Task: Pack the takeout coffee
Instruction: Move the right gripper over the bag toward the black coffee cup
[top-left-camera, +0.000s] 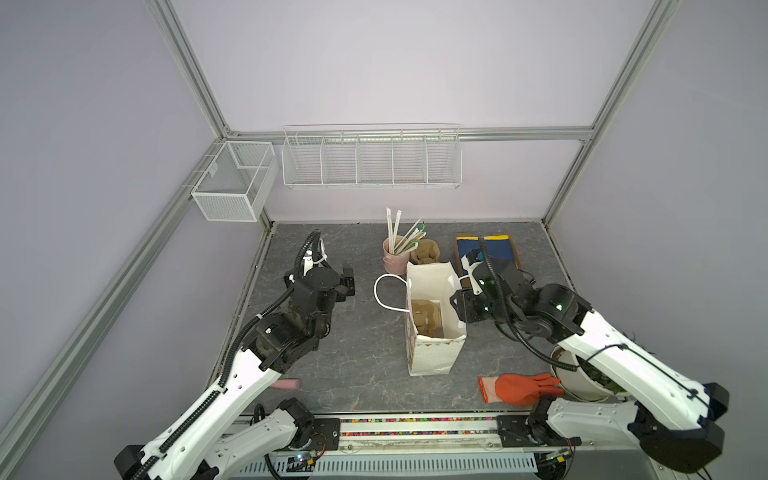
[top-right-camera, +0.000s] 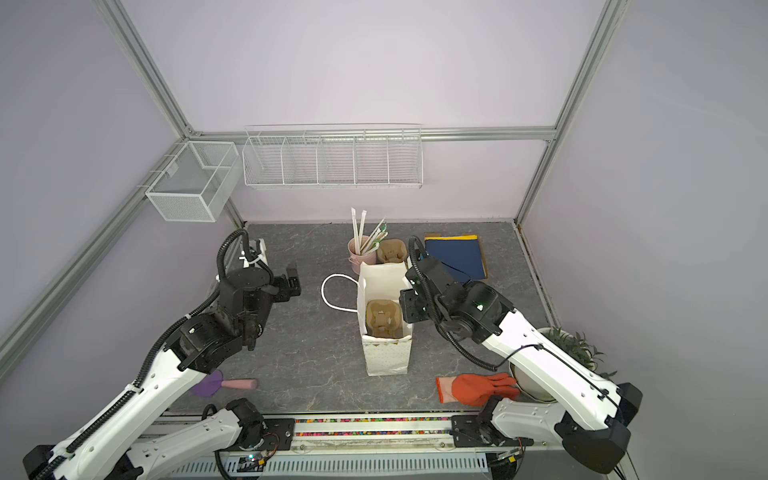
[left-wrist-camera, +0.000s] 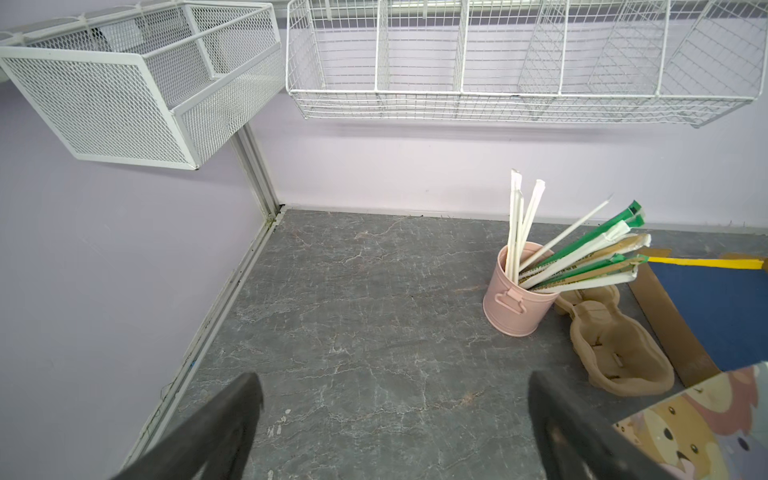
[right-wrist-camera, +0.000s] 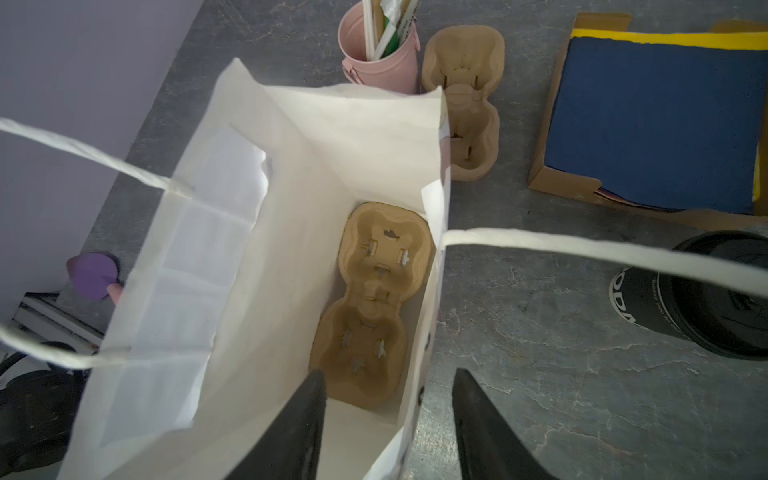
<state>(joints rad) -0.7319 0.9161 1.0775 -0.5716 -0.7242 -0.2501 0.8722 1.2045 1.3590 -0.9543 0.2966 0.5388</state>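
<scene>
Table: grey marbled tabletop (top-left-camera: 353, 353); everything below stands on it
Bag: white paper bag (top-left-camera: 434, 357) with twisted cord handles; upright mid-table, mouth open
Left gripper (left-wrist-camera: 392, 376): jaws spread wide, nothing between them; over bare table, well apart from the bag
Right gripper (right-wrist-camera: 388, 376): jaws partly apart; one finger inside the bag, one outside, the side wall between them
Carrier: brown moulded-pulp two-cup carrier (right-wrist-camera: 370, 307); flat on the bag's floor
Takeout coffee: small black paper cup (right-wrist-camera: 715, 307), white lettering, round black plastic lid; upright on the table outside the bag; hidden in both top views

Bag (right-wrist-camera: 291, 187) matt paper; carrier (right-wrist-camera: 374, 303) rough pulp; takeout coffee (right-wrist-camera: 642, 305) smooth.
</scene>
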